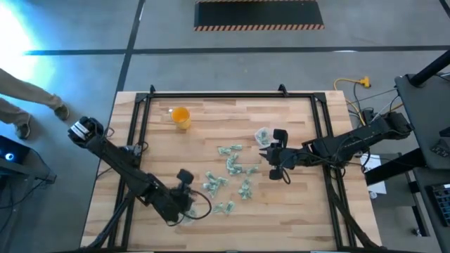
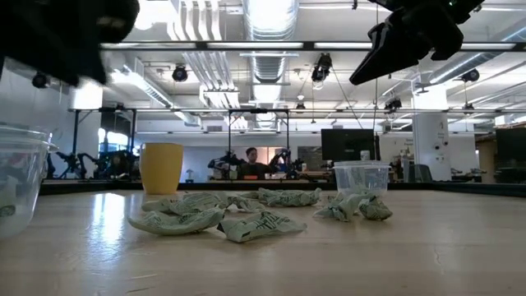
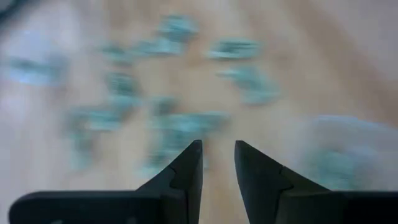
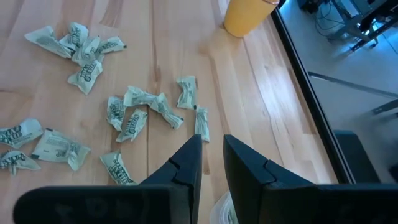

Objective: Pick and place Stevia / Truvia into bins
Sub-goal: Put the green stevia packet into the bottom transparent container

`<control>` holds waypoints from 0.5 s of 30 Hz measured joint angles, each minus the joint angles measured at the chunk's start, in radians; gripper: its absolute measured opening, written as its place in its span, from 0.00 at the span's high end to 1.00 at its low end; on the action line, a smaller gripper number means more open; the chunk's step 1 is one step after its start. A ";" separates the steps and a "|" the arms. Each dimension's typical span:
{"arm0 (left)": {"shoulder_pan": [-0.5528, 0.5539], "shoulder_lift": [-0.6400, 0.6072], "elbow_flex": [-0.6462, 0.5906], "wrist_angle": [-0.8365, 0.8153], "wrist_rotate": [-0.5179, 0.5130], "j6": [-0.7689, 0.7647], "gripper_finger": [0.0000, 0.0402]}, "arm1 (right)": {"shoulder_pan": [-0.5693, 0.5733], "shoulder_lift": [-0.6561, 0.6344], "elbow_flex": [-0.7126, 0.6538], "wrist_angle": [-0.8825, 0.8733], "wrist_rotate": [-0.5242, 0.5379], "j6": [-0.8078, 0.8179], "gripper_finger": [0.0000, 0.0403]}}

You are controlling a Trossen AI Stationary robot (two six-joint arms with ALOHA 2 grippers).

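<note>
Pale green and white Stevia sachets (image 1: pixel 232 172) lie scattered flat on the wooden table's middle, also seen in the low view (image 2: pixel 222 218) and the right wrist view (image 4: pixel 134 115). One clear cup bin (image 1: pixel 262 135) stands right of the middle, with my right gripper (image 1: pixel 267 150) hovering just above it, its fingers a narrow gap apart and empty. The other bin (image 2: pixel 15 185) stands near the front edge, with green sachets showing inside it. My left gripper (image 3: pixel 217 149) hangs open and empty beside this bin (image 3: pixel 342 158), pointing slantwise down toward the sachets.
An orange cup (image 1: pixel 181 117) stands at the far left of the table. Black frame rails (image 1: pixel 211 95) run along the table's far edge and sides. A person's legs (image 1: pixel 28 105) show on the floor beyond the table's left side.
</note>
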 joint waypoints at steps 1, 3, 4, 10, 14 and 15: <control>0.011 0.000 -0.001 0.012 -0.036 0.032 0.81 | 0.000 0.000 0.000 0.001 0.000 0.000 0.86; 0.041 -0.001 -0.001 0.051 -0.045 0.087 0.81 | 0.000 0.000 0.000 0.001 0.000 0.000 0.86; 0.057 -0.001 -0.001 0.066 -0.040 0.103 0.81 | 0.000 0.000 0.000 0.001 0.000 -0.001 0.86; 0.188 0.030 -0.007 0.127 0.089 0.128 0.81 | 0.000 0.000 0.000 0.002 0.000 -0.003 0.86; 0.261 0.071 -0.009 0.163 0.258 0.128 0.81 | 0.000 0.000 -0.001 0.002 0.000 -0.003 0.86; 0.273 0.085 -0.009 0.178 0.294 0.128 0.81 | 0.000 0.000 -0.002 0.002 0.000 -0.003 0.86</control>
